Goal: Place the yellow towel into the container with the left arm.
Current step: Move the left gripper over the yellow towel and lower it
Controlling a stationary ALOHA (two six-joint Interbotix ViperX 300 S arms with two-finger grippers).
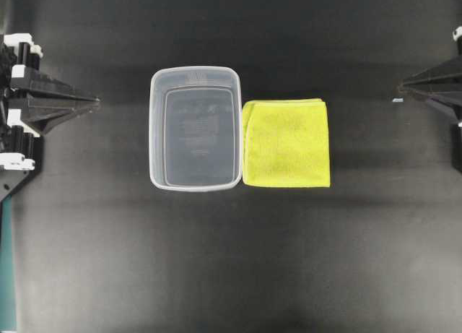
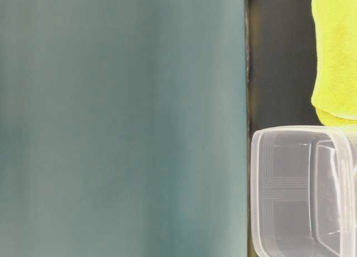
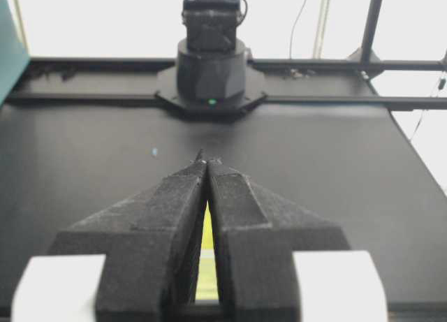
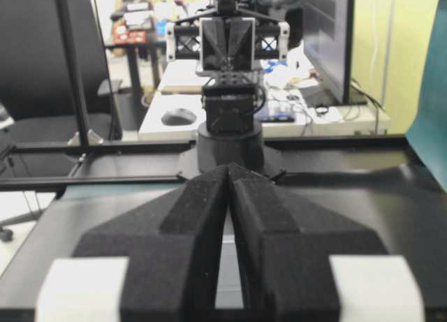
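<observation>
The yellow towel [image 1: 287, 143] lies folded flat on the black table, its left edge touching the container [image 1: 153, 131], a clear empty tub standing upright at the middle. My left gripper [image 1: 97, 100] is shut and empty at the far left edge, well apart from the tub. My right gripper [image 1: 402, 87] is shut and empty at the far right edge, apart from the towel. In the left wrist view the fingers [image 3: 174, 217] meet at the tips and a sliver of the towel [image 3: 207, 228] shows between them. The table-level view shows the towel [image 2: 337, 56] and the tub [image 2: 301, 190].
A small pale speck [image 1: 397, 100] lies on the table near the right gripper. A teal panel [image 2: 122, 123] fills most of the table-level view. The opposite arm's base [image 3: 211, 63] stands at the table's far edge. A chair and desks stand beyond the table.
</observation>
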